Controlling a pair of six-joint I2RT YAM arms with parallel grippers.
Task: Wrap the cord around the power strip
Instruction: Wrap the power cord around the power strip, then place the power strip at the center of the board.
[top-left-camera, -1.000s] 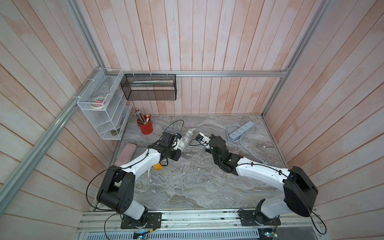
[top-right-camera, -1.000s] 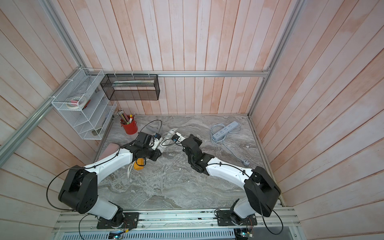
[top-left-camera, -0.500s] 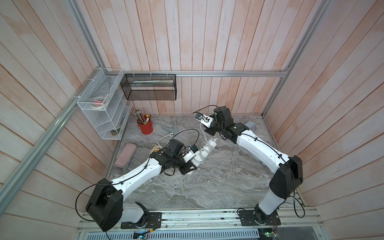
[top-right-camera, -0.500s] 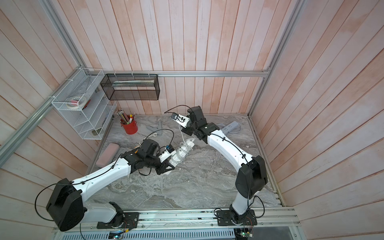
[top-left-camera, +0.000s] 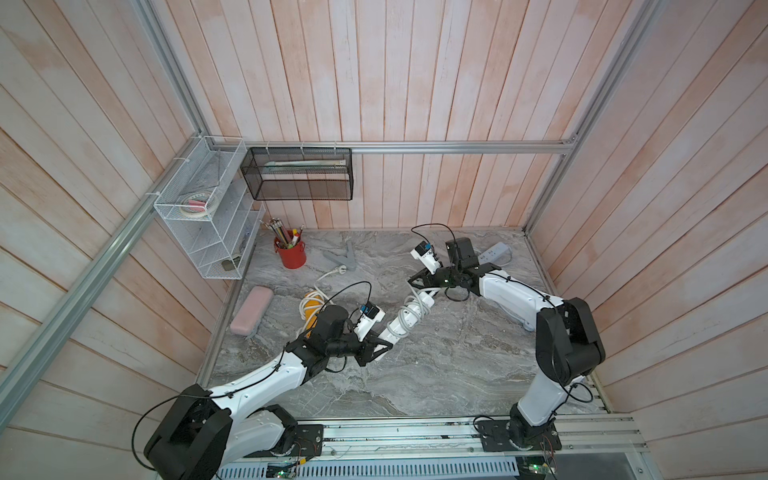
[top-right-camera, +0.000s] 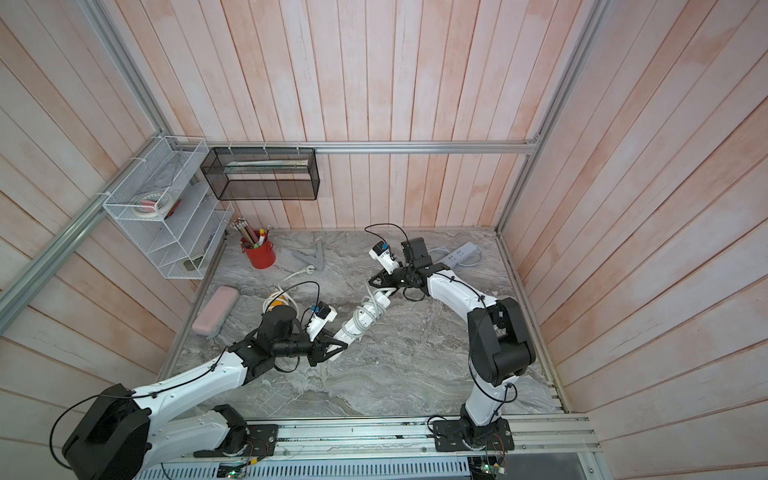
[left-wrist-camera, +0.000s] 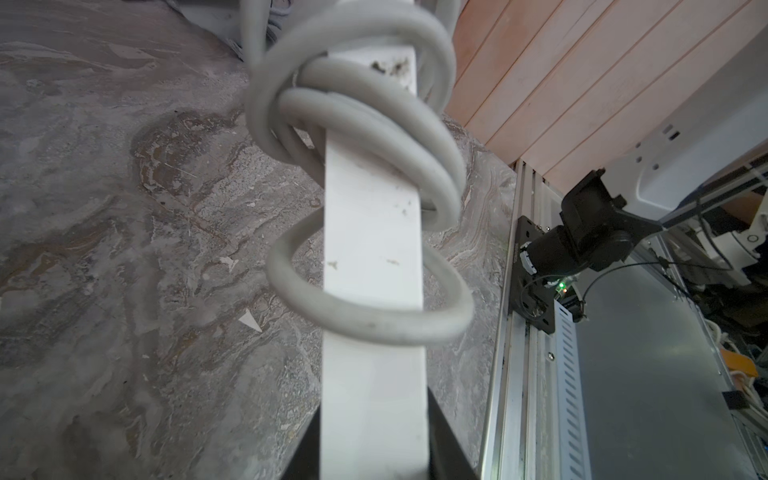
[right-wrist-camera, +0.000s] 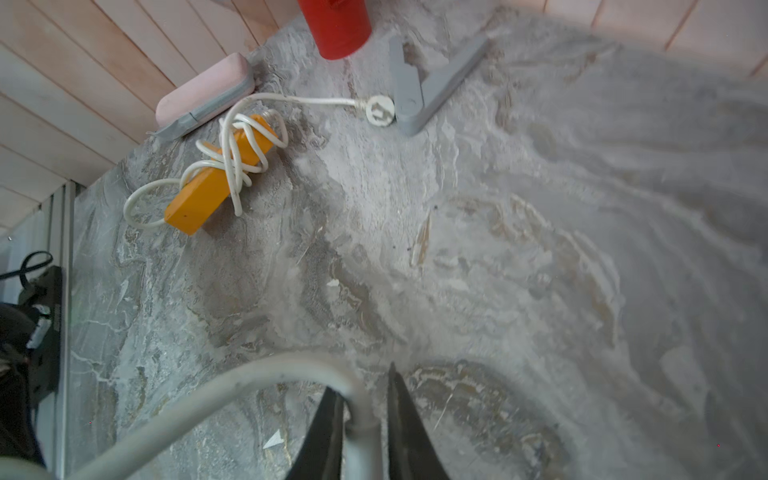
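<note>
Left claw (left-wrist-camera: 374, 451) clamps the power strip (left-wrist-camera: 372, 266), right claw (right-wrist-camera: 362, 415) pinches the cord (right-wrist-camera: 249, 380), its end hidden.

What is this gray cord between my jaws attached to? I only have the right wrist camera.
Observer: It runs to a white power strip mid-table, which your view misses.
Operator: Is anything holding that strip?
Observer: Yes, the left gripper is shut on its near end.
Operator: How does the wrapping look?
Observer: In the left wrist view the cord circles the strip several times. The coils are loose, and the lowest loop stands clear of the strip on both sides.
</note>
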